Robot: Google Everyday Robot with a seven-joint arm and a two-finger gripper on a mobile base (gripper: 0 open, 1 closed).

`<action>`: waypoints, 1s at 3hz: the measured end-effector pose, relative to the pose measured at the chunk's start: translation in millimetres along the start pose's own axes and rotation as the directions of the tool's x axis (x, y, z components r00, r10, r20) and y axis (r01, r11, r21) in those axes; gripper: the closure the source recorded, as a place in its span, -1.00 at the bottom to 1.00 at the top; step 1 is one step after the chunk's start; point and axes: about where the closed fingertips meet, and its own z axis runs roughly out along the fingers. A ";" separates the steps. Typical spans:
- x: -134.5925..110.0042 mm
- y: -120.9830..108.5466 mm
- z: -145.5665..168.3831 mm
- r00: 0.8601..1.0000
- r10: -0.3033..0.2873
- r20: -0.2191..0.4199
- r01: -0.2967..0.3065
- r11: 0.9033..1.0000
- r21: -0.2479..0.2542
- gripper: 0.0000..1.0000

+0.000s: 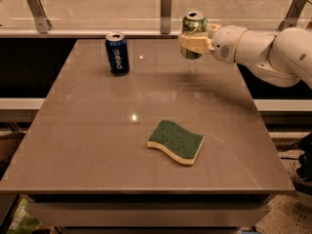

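Gripper (194, 43) jaws closed around green can (195, 23); can upright, long axis vertical, held clear above tabletop (97, 145) near far right corner; blue can (117, 53) toward far left; sponge (176, 141) nearer front edge, well apart.

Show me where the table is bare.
Bare: the left half of the brown tabletop, in front of the blue soda can, and the strip between it and the green-topped sponge. Tighter far right, where the gripper holds the green metal can aloft.

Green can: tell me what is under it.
Only bare table lies under the green can, held aloft at the far edge by the end effector. The can's underside cannot be seen.
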 end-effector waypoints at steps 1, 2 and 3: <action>0.8 -10.8 0.6 0.997 -0.078 0.026 0.077 0.997 0.020 1.00; 0.9 -19.6 1.8 0.982 -0.183 0.034 0.181 0.982 0.048 1.00; -3.4 -25.2 1.8 0.955 -0.297 0.020 0.295 0.952 0.081 1.00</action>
